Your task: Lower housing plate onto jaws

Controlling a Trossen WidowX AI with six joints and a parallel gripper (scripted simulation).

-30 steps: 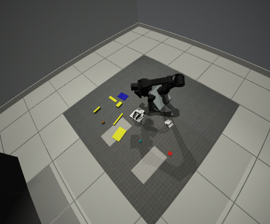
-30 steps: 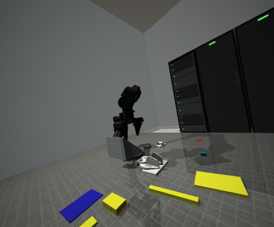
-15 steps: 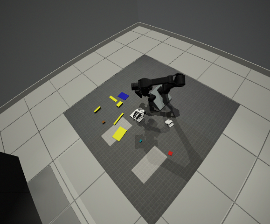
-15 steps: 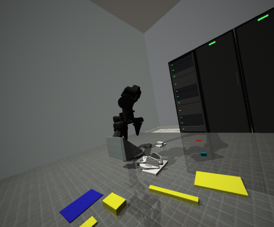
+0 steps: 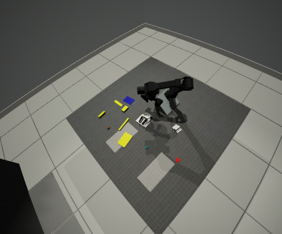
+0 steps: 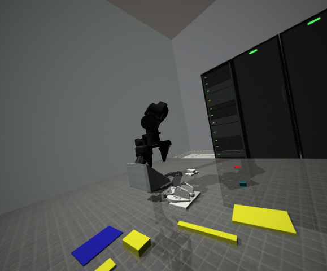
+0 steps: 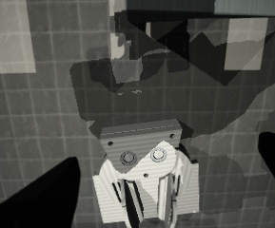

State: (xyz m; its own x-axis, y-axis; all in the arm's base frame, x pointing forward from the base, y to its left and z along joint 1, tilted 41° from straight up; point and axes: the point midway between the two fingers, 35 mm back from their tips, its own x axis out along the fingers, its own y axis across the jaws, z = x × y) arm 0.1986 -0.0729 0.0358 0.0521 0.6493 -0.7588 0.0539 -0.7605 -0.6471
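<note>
The grey housing plate (image 7: pixel 142 135) lies over the rear ends of the two white jaws (image 7: pixel 169 195) (image 6: pixel 179 193), with two round pin heads showing through it in the wrist view. It looks roughly flat from above; the contact with the stubs is hidden, so I cannot tell if it is fully level. The jaws stand on a white base (image 7: pixel 194 192) (image 6: pixel 195 197) (image 5: pixel 139 121). My gripper (image 5: pixel 152 103) (image 6: pixel 157 164) (image 7: pixel 168 153) is wide open and empty. It hangs above the assembly and toward the arm's side, with no finger touching the plate.
A pale wedge block (image 5: pixel 168 108) (image 6: pixel 139 177) stands near the arm. A small white fixture (image 5: pixel 176 127) (image 6: pixel 191 171) lies to one side. Several yellow blocks, a blue plate (image 5: pixel 128 100) (image 6: pixel 97 245), a teal block (image 5: pixel 146 147) (image 6: pixel 243 184) and a red block (image 5: pixel 178 160) (image 6: pixel 236 167) lie around.
</note>
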